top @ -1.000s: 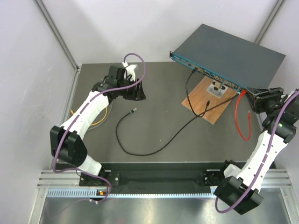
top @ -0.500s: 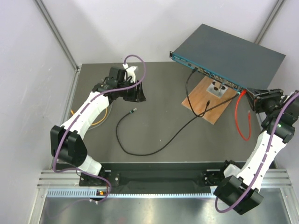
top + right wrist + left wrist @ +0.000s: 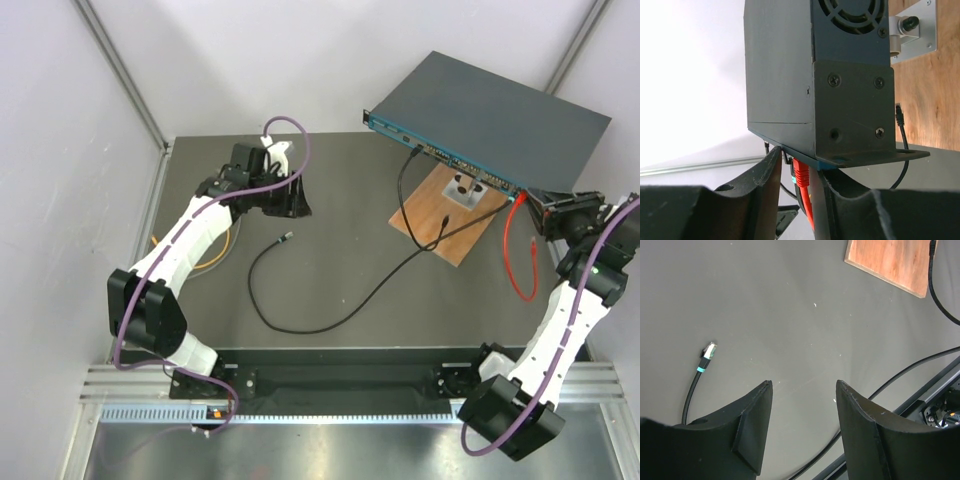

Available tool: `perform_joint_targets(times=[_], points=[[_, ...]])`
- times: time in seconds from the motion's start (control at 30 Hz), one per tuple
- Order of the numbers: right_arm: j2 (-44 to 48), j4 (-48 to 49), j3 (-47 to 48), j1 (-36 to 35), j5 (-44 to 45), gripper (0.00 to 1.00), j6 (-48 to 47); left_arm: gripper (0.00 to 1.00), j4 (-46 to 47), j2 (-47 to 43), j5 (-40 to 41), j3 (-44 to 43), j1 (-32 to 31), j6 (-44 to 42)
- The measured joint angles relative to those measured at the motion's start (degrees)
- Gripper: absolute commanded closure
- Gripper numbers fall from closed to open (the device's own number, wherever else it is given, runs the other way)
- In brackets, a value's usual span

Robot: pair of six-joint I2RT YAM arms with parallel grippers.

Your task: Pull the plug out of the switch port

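- Right gripper (image 3: 799,165): the fingers are set either side of the red plug (image 3: 801,176) and almost closed. Whether the pads actually pinch it cannot be told.
- Red plug: seated in a port at the right end of the switch (image 3: 490,110), on its teal face. It is judged small, light and hard. Hold is best taken on its body, right against the switch, with the latch tab probably squeezed.
- Red cable (image 3: 512,255): hangs limp from the switch and is judged too soft to be tugged.
- Left gripper (image 3: 802,400): spread wide, nothing held, over the counter (image 3: 765,305) well apart from the switch.
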State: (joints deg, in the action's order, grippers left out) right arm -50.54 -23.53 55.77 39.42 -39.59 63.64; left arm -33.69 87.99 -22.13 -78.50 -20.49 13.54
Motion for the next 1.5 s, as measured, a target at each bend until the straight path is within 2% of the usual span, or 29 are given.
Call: perform_joint_targets(times=[0.13,0.57,0.63,0.7,0.9,1.13,1.3,1.37,1.4,1.43,1.5], points=[[0.00,1.46,-0.61,-0.31,-0.76,0.70,0.02,0.42,0.17,0.00,-0.52,0.00,0.35,0.15],[0.72,3.54,-2.12,-0.31,-1.25,0.83,-0.52,0.42,0.31,0.00,-2.01,0.44,0.96,1.05],[0.79,3.80,-2.19,-0.31,-1.40,0.82,-0.96,0.42,0.33,0.00,-2.14,0.72,1.01,1.09],[0.92,4.24,-2.43,-0.31,-1.60,0.75,-1.31,0.42,0.31,0.00,-2.36,1.05,1.07,1.11],[1.09,5.05,-2.91,-0.24,-2.16,0.74,-2.14,0.42,0.33,-0.09,-2.54,1.18,1.11,1.14],[1.64,5.79,-3.72,-0.09,-2.32,0.86,-2.64,0.42,0.33,-0.57,-2.54,1.38,1.27,1.14],[2.19,6.47,-4.42,0.15,-2.29,0.88,-3.52,0.43,0.44,-0.98,-2.58,1.57,1.57,1.31],[2.45,6.60,-4.52,0.26,-2.23,0.87,-3.65,0.43,0.55,-1.25,-2.62,1.99,1.66,1.36],[2.47,6.78,-4.59,0.26,-2.27,0.85,-3.82,0.43,0.55,-1.27,-2.69,2.23,1.70,1.38],[2.47,6.93,-4.68,0.31,-2.32,0.78,-3.91,0.43,0.57,-1.27,-2.75,2.32,1.70,1.40],[2.49,7.13,-4.68,0.42,-2.54,0.77,-4.11,0.43,0.66,-1.27,-2.91,2.62,1.70,1.51]])
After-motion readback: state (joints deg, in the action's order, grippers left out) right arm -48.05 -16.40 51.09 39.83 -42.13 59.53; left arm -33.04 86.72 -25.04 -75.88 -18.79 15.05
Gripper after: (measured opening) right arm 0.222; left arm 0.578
